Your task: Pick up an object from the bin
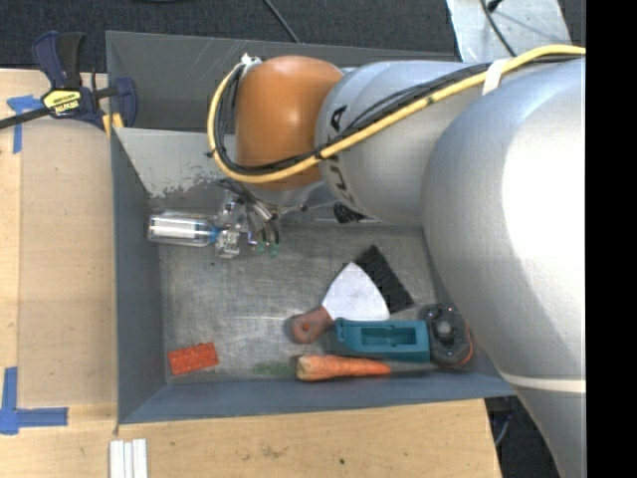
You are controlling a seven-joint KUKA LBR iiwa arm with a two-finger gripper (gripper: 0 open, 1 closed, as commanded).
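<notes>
Closest to my camera is the arm (498,217), a big grey bulk coming in from the right, with its orange cover (284,113) hanging over the back of the bin (134,297). Below that cover I see the hand (247,229), low near the back wall in the left half of the bin. From here I cannot tell how far it is open, and I see nothing held in it.

Just to the left of the hand lies a clear cylinder (181,229), on its side and close to the back wall. Its near end seems to reach the hand, though I cannot tell whether they touch. It is the nearest thing to the hand, so I treat it as the likely pick.

I judge it light and stiff, with a smooth, shiny skin that will slip. Being round, it may roll off if nudged from one side. I would take it across the barrel near the middle of its length, squeezing gently.

Everything else lies well apart from the hand. A small red block (192,358) sits alone at the front left. A loose group lies along the front right: a carrot (343,368), a teal block (378,339) and a white wedge (353,292).
</notes>
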